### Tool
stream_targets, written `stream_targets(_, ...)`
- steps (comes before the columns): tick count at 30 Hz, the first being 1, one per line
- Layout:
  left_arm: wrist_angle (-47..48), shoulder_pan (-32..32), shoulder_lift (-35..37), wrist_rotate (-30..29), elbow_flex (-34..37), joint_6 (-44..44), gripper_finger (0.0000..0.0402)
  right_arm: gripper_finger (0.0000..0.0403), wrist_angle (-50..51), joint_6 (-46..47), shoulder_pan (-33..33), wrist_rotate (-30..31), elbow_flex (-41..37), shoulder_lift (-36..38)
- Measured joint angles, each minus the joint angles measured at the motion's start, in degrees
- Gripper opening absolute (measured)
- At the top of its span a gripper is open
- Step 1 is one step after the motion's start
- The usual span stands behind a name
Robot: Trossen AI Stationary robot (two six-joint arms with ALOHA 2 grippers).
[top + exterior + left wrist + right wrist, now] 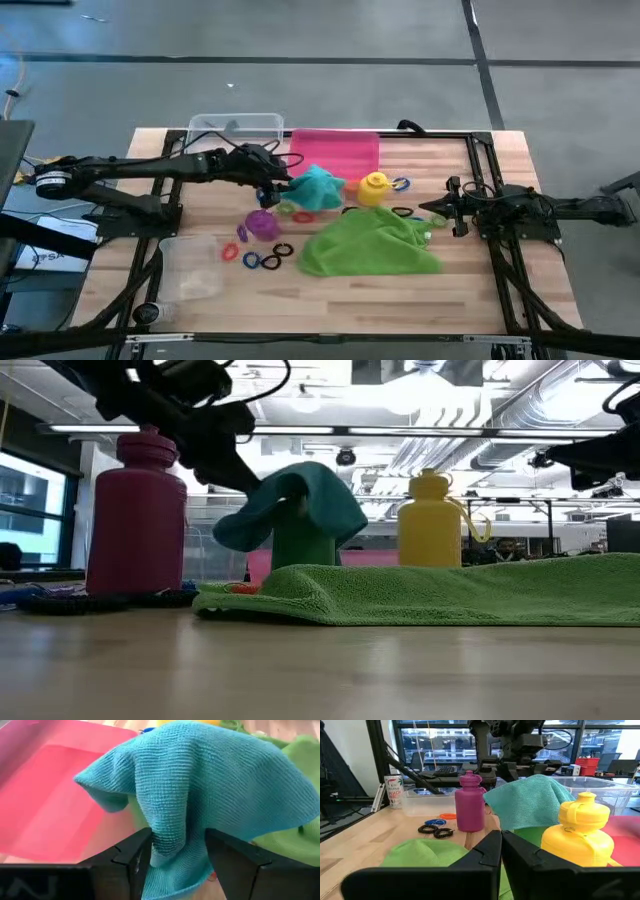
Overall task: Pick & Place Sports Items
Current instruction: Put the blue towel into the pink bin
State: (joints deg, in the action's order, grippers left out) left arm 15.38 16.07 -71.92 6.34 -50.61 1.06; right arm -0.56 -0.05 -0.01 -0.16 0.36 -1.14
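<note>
left gripper [175, 855] is open at a fold of the soft teal microfibre cloth [318, 186], which drapes over a green bottle [303, 540] beside the pink rectangular tray [340, 153]. judged light, limp, non-fragile: pinch a bunched fold. right gripper [437, 209] clenched, empty, waiting at right.

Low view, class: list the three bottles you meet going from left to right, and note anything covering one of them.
Purple bottle → green bottle, draped with the teal cloth that the left gripper is open at → yellow bottle.
</note>
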Motion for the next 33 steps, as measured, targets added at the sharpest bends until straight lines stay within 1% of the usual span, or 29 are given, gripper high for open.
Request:
stream_targets(3, -0.12, -0.08, 0.0, -0.85, 0.0, 0.4, 0.0138, 0.0, -0.02, 0.0, 0.0, 0.0, 0.0, 0.01)
stream_targets(5, -0.16, -0.09, 0.0, -1.89, 0.0, 0.43, 0.012, 0.0, -0.02, -0.01, 0.0, -0.01, 0.0, 0.0)
stream_targets(8, -0.18, -0.06, 0.0, -3.08, 0.0, 0.66, 0.008, 0.0, -0.02, 0.0, 0.0, -0.02, 0.0, 0.02)
stream_targets(12, -0.18, -0.06, 0.11, -3.67, 0.0, 0.66, 0.0011, 0.0, -0.02, -0.01, 0.0, 0.0, 0.0, 0.01)
stream_targets(13, -0.18, -0.06, 0.27, -3.64, 0.0, 0.62, 0.0003, 0.0, -0.02, 0.0, 0.0, -0.02, 0.0, 0.0)
stream_targets(17, -0.93, -0.06, 1.22, -3.64, 0.0, 0.35, 0.0013, 0.0, -0.01, -0.01, 0.0, 0.0, 0.0, 0.0)
stream_targets(21, -2.14, -0.06, 2.92, -3.6, 0.0, 0.18, 0.0002, 0.0, -0.02, 0.0, 0.0, -0.02, 0.0, 0.0)
stream_targets(33, -7.27, -0.06, 7.98, -3.44, 0.0, 0.0, 0.0002, 0.0, -0.02, 0.0, 0.0, 0.0, 0.0, 0.0)
